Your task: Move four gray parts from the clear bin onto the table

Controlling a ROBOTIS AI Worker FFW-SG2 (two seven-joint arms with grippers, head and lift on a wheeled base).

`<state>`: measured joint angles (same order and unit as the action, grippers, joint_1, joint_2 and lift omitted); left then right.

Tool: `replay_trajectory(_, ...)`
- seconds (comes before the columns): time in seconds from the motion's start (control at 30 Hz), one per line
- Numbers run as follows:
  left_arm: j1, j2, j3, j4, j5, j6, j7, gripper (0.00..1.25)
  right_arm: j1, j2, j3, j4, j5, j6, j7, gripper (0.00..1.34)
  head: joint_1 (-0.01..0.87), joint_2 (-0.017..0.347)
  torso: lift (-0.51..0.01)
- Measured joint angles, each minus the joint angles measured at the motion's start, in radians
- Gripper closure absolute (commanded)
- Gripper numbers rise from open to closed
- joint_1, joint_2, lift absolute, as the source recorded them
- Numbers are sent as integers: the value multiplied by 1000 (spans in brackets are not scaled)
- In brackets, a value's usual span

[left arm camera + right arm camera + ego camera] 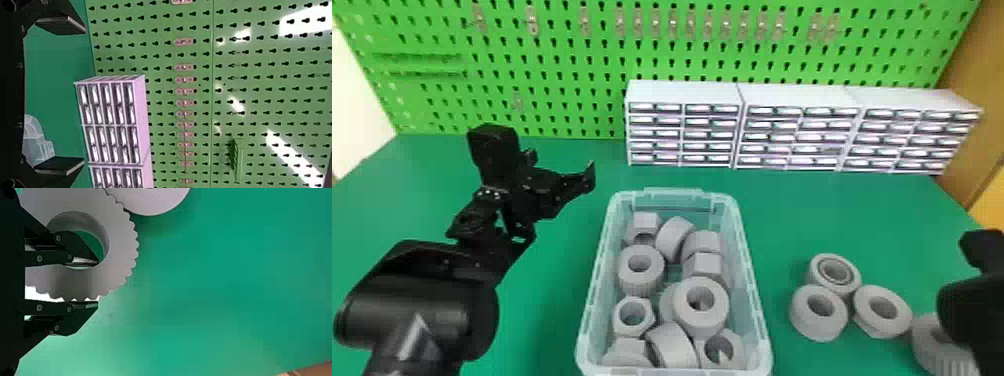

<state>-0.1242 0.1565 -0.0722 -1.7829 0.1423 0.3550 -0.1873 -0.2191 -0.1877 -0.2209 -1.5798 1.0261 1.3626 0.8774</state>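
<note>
The right gripper (98, 283) grasps a ridged gray part (121, 246) by its wall, one finger inside the hole and the other against the toothed rim, at the right side of the green table (882, 220). The hole faces up toward the wrist, its axis roughly upright, and the fingers pinch across the ring rather than around it. Three gray parts (817, 325) sit in a cluster between the clear bin (597, 280) and the ridged one, which lies just beside the nearest of them, on the side away from the bin. Whether those two touch, or whether the ridged part bears fully on the table, cannot be told. Across the bin, the left gripper (84, 96) hangs with its fingers spread and empty, well apart from the work; the right arm is plainly the nearer. With four parts out of the bin, the task looks close to done. The next move calls for parting the fingers just enough to free the wall, then lifting straight up along the hole's axis. A sideways pull could drag the inner finger against the ring and knock it into its neighbor.
</note>
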Motion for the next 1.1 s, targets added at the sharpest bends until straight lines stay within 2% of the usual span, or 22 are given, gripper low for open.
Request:
replay_trajectory(0.47, -3, 0, -5, 4, -4, -1, 0, 113, -81, 7, 13, 122, -15, -93, -4, 1085, 678, 34, -50)
replay_trajectory(0.7, -5, 0, -7, 7, -4, -1, 0, 113, -122, 7, 45, 176, -72, -116, -60, 1085, 678, 34, -50)
replay_trajectory(1.1, -8, 0, -10, 10, -4, 0, -1, 113, -144, 10, 80, 198, -108, -126, -71, 1085, 678, 34, -50)
